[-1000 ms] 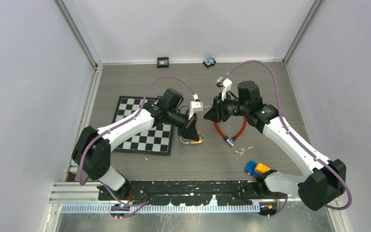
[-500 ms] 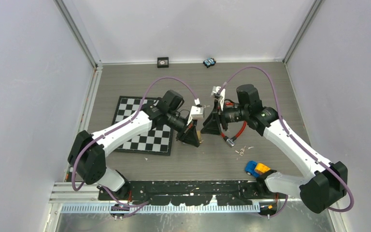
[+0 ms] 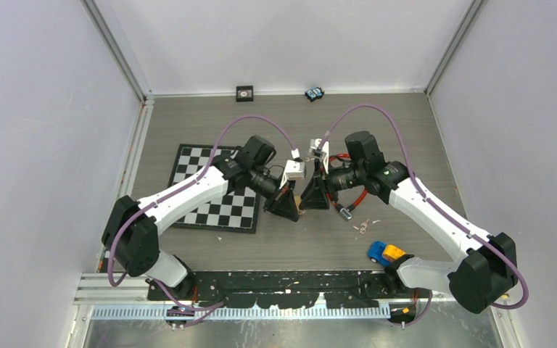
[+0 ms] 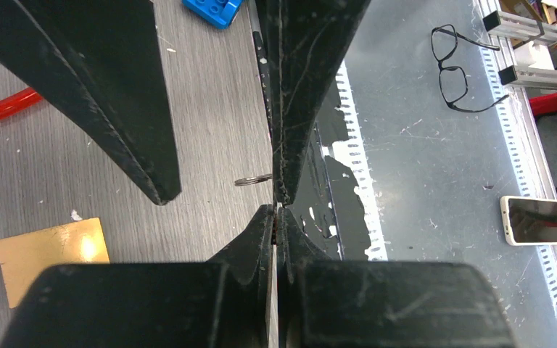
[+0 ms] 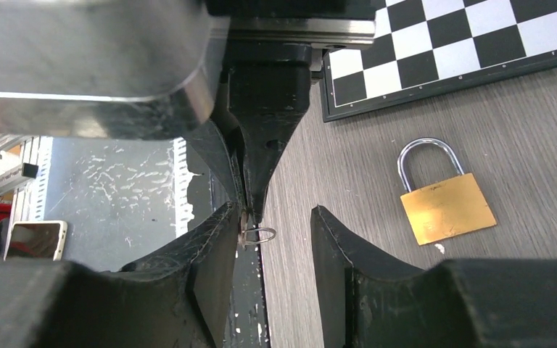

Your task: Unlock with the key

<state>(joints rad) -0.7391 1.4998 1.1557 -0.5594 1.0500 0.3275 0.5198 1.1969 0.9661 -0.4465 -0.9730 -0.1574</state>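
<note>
My left gripper [image 3: 285,208] is shut on a thin key, its tips pressed together in the left wrist view [image 4: 276,216]. The key's small ring [image 5: 260,235] sticks out past those tips; it also shows in the left wrist view [image 4: 252,180]. My right gripper [image 3: 310,199] is open and tip to tip with the left one. Its jaws stand either side of the ring [image 5: 275,221], and its left finger [image 5: 217,250] is against the key's head. The brass padlock [image 5: 446,201] lies flat on the table beside them, shackle closed. It also shows in the left wrist view [image 4: 52,254].
A chessboard [image 3: 217,192] lies left of the grippers. A red cable lock [image 3: 359,196] lies under the right arm, with small metal bits [image 3: 362,227] and a blue-and-yellow toy [image 3: 386,252] nearer the front. Two small objects [image 3: 244,92] [image 3: 314,93] sit at the back wall.
My right gripper has moved toward the front until its open jaws meet the left gripper's tips. The left gripper shifted slightly forward over the padlock, then held still.
</note>
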